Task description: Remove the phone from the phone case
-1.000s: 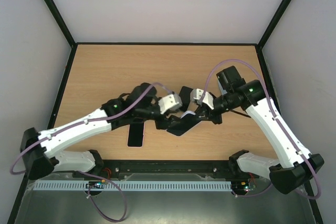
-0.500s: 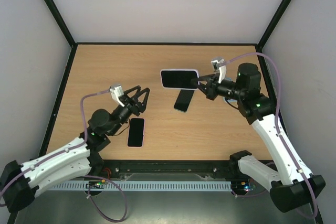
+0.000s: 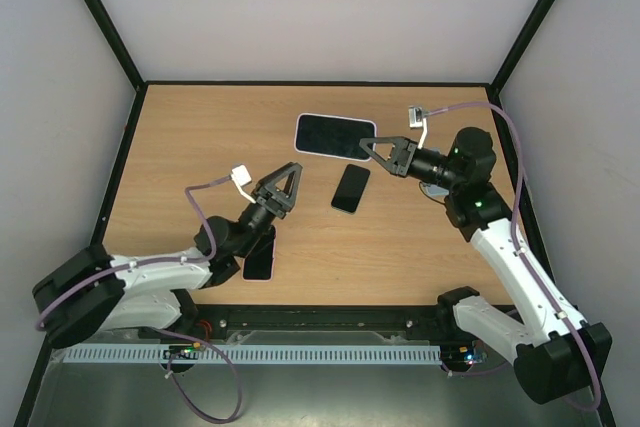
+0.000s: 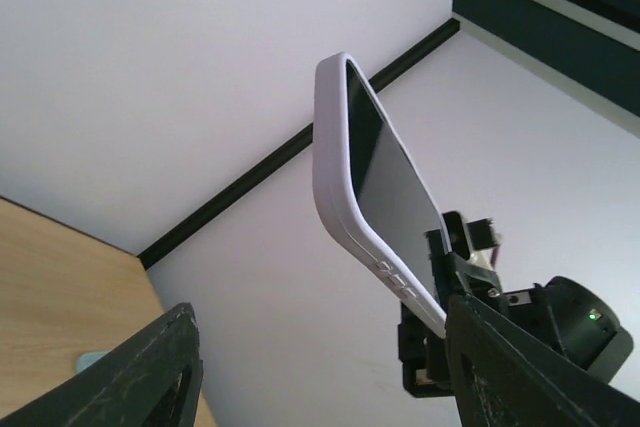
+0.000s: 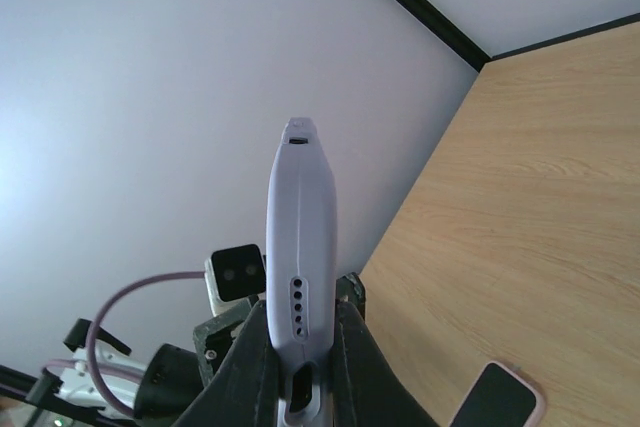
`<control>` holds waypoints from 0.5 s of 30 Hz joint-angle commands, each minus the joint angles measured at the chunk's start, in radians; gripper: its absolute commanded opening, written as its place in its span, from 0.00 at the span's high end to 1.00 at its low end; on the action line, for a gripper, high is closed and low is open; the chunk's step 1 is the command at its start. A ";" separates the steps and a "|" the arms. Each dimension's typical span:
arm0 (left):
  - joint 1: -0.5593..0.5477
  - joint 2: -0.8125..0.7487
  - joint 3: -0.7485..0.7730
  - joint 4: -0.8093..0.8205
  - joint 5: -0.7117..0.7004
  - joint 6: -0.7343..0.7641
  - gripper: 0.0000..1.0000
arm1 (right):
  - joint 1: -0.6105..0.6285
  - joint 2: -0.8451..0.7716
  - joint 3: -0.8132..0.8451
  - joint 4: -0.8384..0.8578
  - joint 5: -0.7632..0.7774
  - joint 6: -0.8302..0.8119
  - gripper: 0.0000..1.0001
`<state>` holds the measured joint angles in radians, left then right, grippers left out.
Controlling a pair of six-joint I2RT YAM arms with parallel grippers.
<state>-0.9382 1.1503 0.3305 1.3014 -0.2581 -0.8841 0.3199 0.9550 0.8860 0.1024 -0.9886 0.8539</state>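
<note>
The phone (image 3: 335, 136) has a dark screen and sits in a pale lavender phone case (image 3: 300, 133). It is held up in the air over the middle of the table. My right gripper (image 3: 375, 150) is shut on its right end. In the right wrist view the case's edge (image 5: 300, 237) stands up between my fingers (image 5: 245, 372). My left gripper (image 3: 283, 179) is open and empty, tilted upward, well short of the phone. From the left wrist view the cased phone (image 4: 380, 187) hangs above and beyond the open left gripper (image 4: 320, 377).
A bare black phone (image 3: 351, 188) lies on the wooden table (image 3: 200, 137) below the held one. Another phone with a pale rim (image 3: 258, 259) lies near the front, partly under my left arm. Black rails and grey walls border the table.
A second ago both grippers were together over the table's middle. They have parted: the right one has carried the cased phone up and back, and the left one has let go, opened and drawn away.
</note>
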 commanded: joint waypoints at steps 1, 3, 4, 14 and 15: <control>-0.006 0.088 0.032 0.328 0.024 -0.046 0.34 | -0.004 -0.028 -0.027 0.173 -0.020 0.110 0.98; -0.006 0.123 0.060 0.334 0.028 -0.057 0.34 | -0.003 -0.030 -0.043 0.182 -0.020 0.117 0.98; -0.006 0.140 0.078 0.333 0.036 -0.058 0.34 | -0.004 -0.030 -0.051 0.182 -0.023 0.116 0.98; -0.005 0.300 0.201 0.393 0.068 -0.105 0.54 | -0.003 -0.054 -0.122 0.193 -0.028 0.103 0.98; -0.005 0.311 0.208 0.402 0.074 -0.107 0.58 | -0.003 -0.057 -0.125 0.191 -0.025 0.099 0.98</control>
<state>-0.9398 1.4311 0.4957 1.5143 -0.2085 -0.9688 0.3176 0.9333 0.7704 0.1993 -0.9939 0.9508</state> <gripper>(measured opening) 0.477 0.059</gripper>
